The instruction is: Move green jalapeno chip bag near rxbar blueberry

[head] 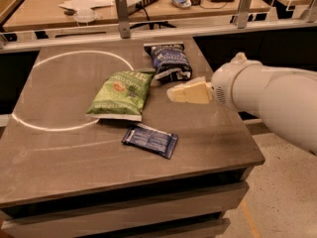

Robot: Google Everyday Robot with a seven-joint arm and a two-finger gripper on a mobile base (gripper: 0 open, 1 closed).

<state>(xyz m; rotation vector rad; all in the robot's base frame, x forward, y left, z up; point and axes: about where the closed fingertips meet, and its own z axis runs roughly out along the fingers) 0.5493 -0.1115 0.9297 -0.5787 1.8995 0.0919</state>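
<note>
The green jalapeno chip bag [121, 94] lies flat on the table, left of centre, with its pale bottom edge toward the front. The rxbar blueberry [150, 140], a small flat dark blue wrapper, lies just in front of the bag's right corner, a short gap away. My gripper [187, 92], cream-coloured at the end of the white arm [267, 100], hovers above the table to the right of the bag. It is clear of both and holds nothing.
A puffy dark blue chip bag [170, 61] lies behind the gripper, touching the green bag's top right corner. A white ring is marked on the grey table [208, 148]. A rail with posts [121, 16] and a cluttered desk stand behind. The floor drops off at right.
</note>
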